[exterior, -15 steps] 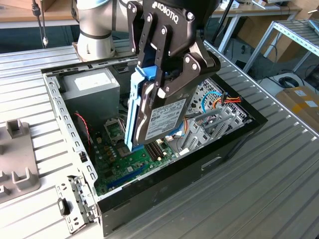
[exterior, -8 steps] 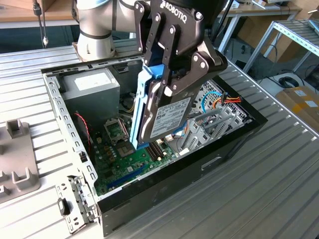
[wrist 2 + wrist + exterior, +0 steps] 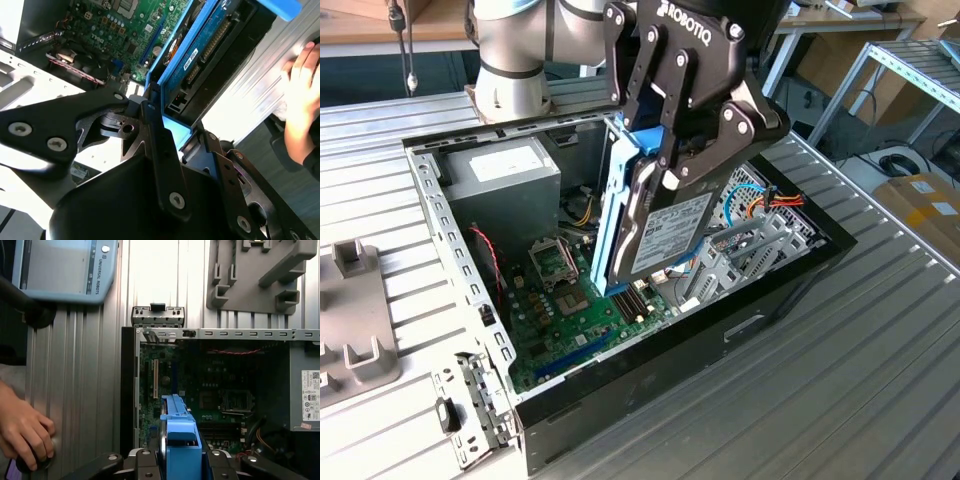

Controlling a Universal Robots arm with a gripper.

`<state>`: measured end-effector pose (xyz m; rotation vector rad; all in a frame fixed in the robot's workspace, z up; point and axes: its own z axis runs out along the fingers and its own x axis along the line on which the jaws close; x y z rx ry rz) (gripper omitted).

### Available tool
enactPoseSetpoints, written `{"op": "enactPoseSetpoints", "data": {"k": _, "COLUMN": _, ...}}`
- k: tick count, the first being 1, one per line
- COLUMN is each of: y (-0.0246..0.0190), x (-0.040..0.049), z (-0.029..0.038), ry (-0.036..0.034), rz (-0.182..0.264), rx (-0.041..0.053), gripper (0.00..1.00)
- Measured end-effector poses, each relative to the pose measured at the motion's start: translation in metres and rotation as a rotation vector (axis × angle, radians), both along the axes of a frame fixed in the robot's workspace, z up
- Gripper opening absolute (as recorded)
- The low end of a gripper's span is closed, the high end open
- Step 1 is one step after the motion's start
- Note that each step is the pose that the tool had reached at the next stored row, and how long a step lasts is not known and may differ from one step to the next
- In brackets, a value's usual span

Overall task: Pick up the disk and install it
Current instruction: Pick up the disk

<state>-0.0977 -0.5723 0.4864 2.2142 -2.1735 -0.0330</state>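
The disk (image 3: 665,240), a dark grey hard drive with a white label and a light-blue side frame, hangs on edge and tilted above the open computer case (image 3: 670,370). My black gripper (image 3: 672,150) is shut on the drive's upper end, its fingers clamping the blue frame. In the second wrist view the disk (image 3: 200,55) runs away from the fingers (image 3: 155,125) toward the green motherboard (image 3: 125,30). In the first wrist view the blue frame (image 3: 182,440) sits between the gripper links, over the motherboard (image 3: 210,390).
A grey power supply box (image 3: 505,175) fills the case's far corner. Metal drive bays with orange and blue cables (image 3: 765,225) sit at the exterior view's right. A grey fixture (image 3: 355,320) lies on the ribbed table. A person's hand (image 3: 22,427) rests on the table beside the case.
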Motion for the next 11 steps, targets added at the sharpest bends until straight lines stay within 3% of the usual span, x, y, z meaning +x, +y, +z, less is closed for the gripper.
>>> {"op": "enactPoseSetpoints", "data": {"k": 11, "y": 0.0000, "x": 0.0127, "z": -0.0003, "ry": 0.0000, "rz": 0.000, "rx": 0.0001, "gripper": 0.37}}
